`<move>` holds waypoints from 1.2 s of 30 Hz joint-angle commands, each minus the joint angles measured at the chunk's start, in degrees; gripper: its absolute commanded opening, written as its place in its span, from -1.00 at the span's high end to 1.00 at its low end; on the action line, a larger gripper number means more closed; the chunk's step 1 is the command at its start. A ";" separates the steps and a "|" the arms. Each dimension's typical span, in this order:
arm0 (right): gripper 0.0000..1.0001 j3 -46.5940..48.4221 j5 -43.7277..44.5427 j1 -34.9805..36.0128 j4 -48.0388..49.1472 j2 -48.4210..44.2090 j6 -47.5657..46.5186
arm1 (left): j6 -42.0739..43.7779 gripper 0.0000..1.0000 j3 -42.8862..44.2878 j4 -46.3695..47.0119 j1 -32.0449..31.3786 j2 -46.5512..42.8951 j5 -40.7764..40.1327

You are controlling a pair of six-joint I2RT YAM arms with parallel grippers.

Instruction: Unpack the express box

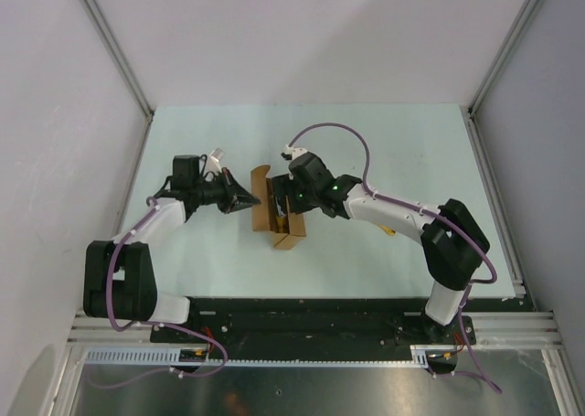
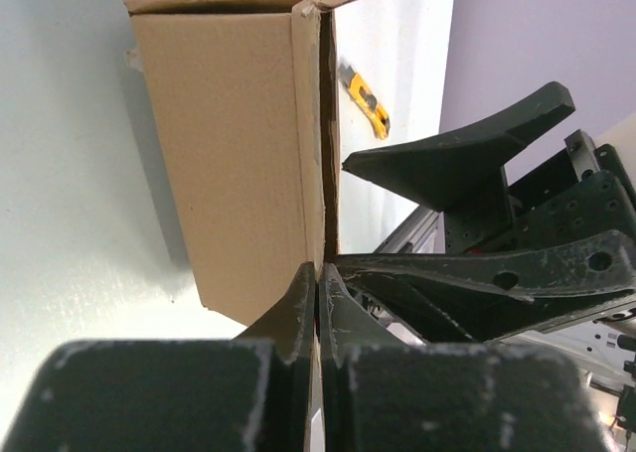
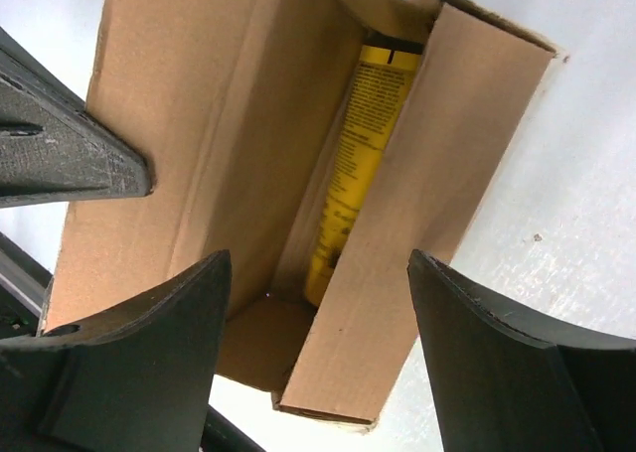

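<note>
**Open carton between two pincers**

A pale table stands inside white walls. Both arms reach inward. The left pincer is clenched on a flap of the one small brown cardboard express box. The right pincer hangs spread over its open top, one yellow printed tube directly beneath. One yellow-and-black utility knife lies beyond the left pincer.

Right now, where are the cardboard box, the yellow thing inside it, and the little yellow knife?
express box (image 3: 412,214): right wrist view, its right-hand cardboard panel.
yellow item (image 3: 360,154): right wrist view, its printed side.
utility knife (image 2: 367,100): left wrist view, its yellow handle.
</note>
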 commanded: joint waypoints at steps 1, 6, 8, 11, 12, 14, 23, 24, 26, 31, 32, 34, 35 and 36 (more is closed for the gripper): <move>-0.53 2.30 3.19 0.62 -1.30 -1.06 0.03 | -1.16 1.00 2.89 1.51 -0.27 -1.61 3.34; -0.32 2.39 10.29 0.10 -4.55 0.09 1.87 | -1.25 1.00 3.59 1.60 -0.27 -1.52 4.66; -0.22 2.39 14.95 0.18 -5.52 -0.09 1.79 | -1.08 1.00 3.68 1.60 -0.27 -1.79 5.10; -0.18 2.31 16.73 0.01 -6.32 0.00 0.30 | -0.11 1.00 3.77 1.43 -0.27 -1.96 6.07; -0.17 2.31 16.91 -0.08 -6.67 0.08 0.12 | 0.15 0.99 3.77 1.51 -0.27 -1.87 6.85; -0.15 2.31 17.43 -0.34 -6.93 0.09 0.38 | 0.68 0.99 3.59 1.34 -0.27 -1.35 7.56; -0.06 2.31 17.70 1.23 -5.36 -2.90 -1.54 | 2.00 1.00 3.51 0.99 -0.19 -1.96 12.04; -0.04 2.31 17.70 1.76 -4.39 -3.08 -2.07 | 2.09 1.00 3.24 0.99 -0.10 -2.31 12.74; -0.03 2.31 16.65 2.29 -4.12 -2.55 -1.82 | 2.70 1.00 1.93 0.99 -0.10 -3.97 12.66; -0.02 2.31 17.17 3.87 -5.35 -0.53 0.99 | 3.06 1.00 0.08 1.07 -0.10 -4.86 12.92; -0.03 2.31 17.08 3.96 -5.44 -0.36 1.17 | 3.06 1.00 -0.10 0.99 -0.10 -4.95 12.66; -0.10 2.31 16.47 4.31 -5.35 0.08 1.26 | 3.06 1.00 -0.62 1.07 -0.10 -5.04 12.22; -0.12 2.31 16.29 4.40 -5.18 0.43 1.26 | 2.97 1.00 -0.97 0.99 -0.10 -5.13 12.13; -0.15 2.31 16.12 4.40 -5.18 0.52 1.26 | 2.97 1.00 -1.15 0.99 -0.10 -5.04 12.04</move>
